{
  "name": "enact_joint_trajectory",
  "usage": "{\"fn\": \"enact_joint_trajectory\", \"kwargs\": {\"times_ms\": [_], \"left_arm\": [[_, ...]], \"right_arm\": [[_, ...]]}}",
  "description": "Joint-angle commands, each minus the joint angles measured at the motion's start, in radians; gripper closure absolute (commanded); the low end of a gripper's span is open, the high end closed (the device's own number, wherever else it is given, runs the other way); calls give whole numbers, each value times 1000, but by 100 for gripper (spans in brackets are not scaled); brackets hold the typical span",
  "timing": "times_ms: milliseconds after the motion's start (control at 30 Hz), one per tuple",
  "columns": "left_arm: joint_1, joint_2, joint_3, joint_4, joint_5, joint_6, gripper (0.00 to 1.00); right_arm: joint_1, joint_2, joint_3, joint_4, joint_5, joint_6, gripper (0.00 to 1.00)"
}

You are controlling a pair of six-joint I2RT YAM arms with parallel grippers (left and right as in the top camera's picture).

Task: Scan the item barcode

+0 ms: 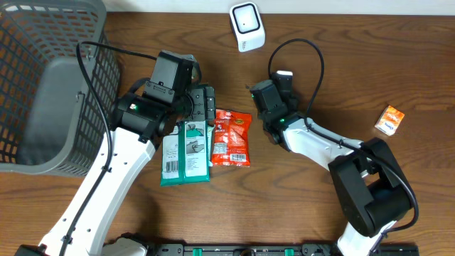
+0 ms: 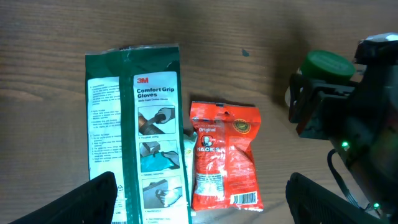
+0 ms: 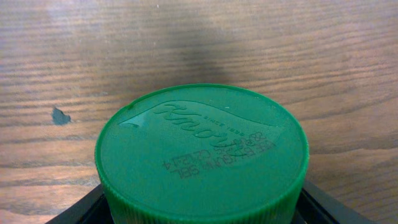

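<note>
Across the wooden desk (image 1: 355, 57) I am working with both arms, and the grey basket (image 1: 43, 107) is sitting at the far left, out of my way. My left hand (image 2: 202, 179) is hovering wide open and empty over the green glove pack (image 2: 152, 143) and the red snack bag (image 2: 224, 155). They are lying flat just beside each other, so its camera is looking straight down on them. My right hand (image 3: 199, 206) is gripping the green-capped container (image 3: 202, 149) by its sides, just right of the snack bag, though I cannot tell whether it is lifted. I judge this is the item heading for the white scanner (image 1: 247, 26), which is standing well apart near the desk's far edge. The small orange box (image 1: 390, 119) is lying alone at the right.
</note>
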Motion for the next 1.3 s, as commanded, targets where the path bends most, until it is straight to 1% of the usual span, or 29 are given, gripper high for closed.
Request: {"fn": "enact_joint_trajectory", "kwargs": {"times_ms": [0, 100, 133, 267, 433, 467, 500, 533, 767, 867, 967, 1067, 1133, 1200, 1267], "left_arm": [[0, 3, 17, -1, 4, 10, 13], [0, 3, 17, -1, 4, 9, 13], [0, 3, 17, -1, 4, 9, 13], [0, 3, 17, -1, 4, 9, 13], [0, 3, 17, -1, 4, 9, 12], [0, 3, 17, -1, 4, 10, 13], [0, 3, 17, -1, 4, 10, 13], [0, 3, 17, -1, 4, 9, 13], [0, 3, 17, -1, 4, 9, 13], [0, 3, 17, -1, 4, 9, 12], [0, 3, 17, -1, 4, 9, 13], [0, 3, 17, -1, 4, 10, 13], [0, 3, 17, -1, 4, 9, 13], [0, 3, 17, -1, 4, 9, 13], [0, 3, 17, -1, 4, 9, 12]], "right_arm": [[10, 5, -2, 1, 22, -14, 49], [10, 5, -2, -3, 0, -14, 49], [10, 5, -2, -5, -3, -14, 47], [10, 5, -2, -16, -21, -14, 32], [10, 3, -2, -18, -21, -14, 22], [10, 3, -2, -19, -20, -14, 15], [10, 3, -2, -20, -21, -14, 11], [10, 3, -2, -23, -21, -14, 10], [12, -11, -2, -38, -21, -14, 12], [-2, -69, 0, -42, -33, -14, 8], [-33, -155, 24, -99, -111, -14, 11], [-87, -242, 86, -208, -247, -14, 14], [-129, -267, 150, -308, -330, -2, 17], [-182, -262, 257, -479, -416, 23, 20], [-236, -232, 385, -662, -494, 23, 20]]}}
